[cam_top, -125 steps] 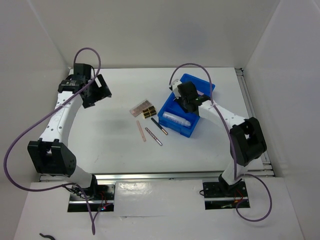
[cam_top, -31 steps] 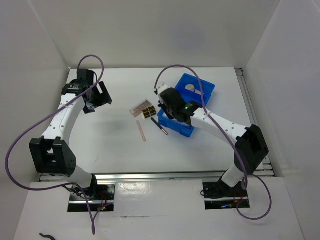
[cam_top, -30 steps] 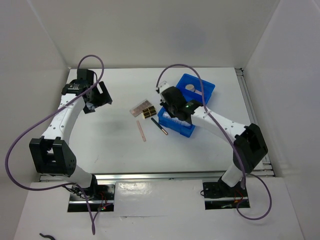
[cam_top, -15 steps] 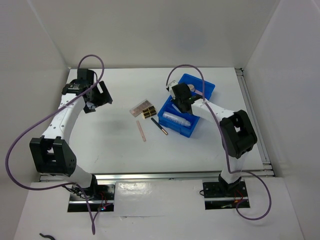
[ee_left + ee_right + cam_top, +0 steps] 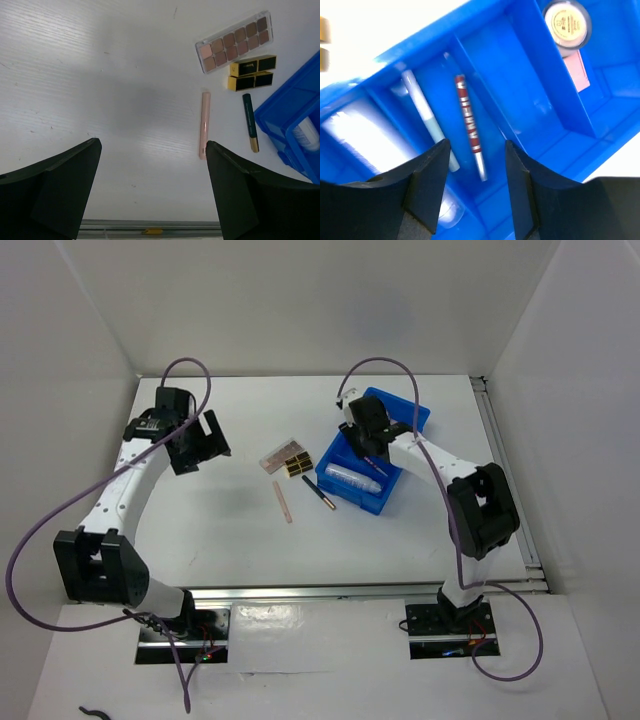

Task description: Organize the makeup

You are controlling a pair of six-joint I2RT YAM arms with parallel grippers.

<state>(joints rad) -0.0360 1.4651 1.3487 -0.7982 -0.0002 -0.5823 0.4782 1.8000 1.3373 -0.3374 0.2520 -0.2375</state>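
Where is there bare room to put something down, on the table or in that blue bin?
The table is bare from the left gripper across to the pink pencil. In the blue bin, the long slot between the red-striped pencil and the round compact is free. It is crowded around the eyeshadow palette, beside the bin.

Blue bin (image 5: 295, 120) cut by right edge; clear tube (image 5: 355, 137) glare-washed; pink compact (image 5: 576, 70) partly hidden.
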